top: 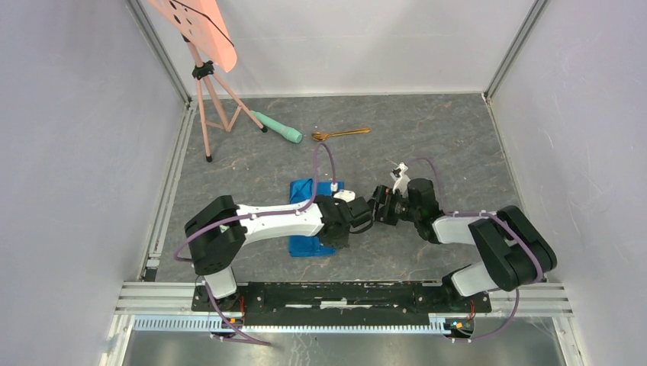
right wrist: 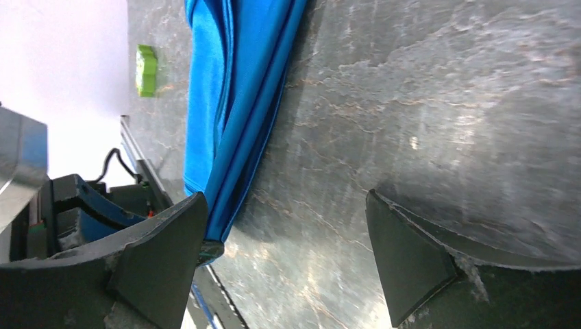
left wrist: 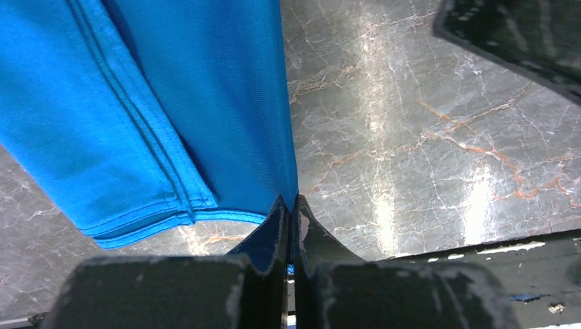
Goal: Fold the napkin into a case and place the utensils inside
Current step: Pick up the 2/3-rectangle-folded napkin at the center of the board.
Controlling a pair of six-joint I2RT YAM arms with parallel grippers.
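Two grippers meet at the folded napkin (top: 307,191): left gripper (left wrist: 289,208) clamped on its edge, right gripper (right wrist: 286,199) wide apart just beside it. Utensils (top: 341,134) lie well beyond the napkin.

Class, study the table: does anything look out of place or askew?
The folded layers of the napkin do not line up: their edges sit slanted to each other. A mint-green cylinder lies near the utensils, though it is no cutlery.
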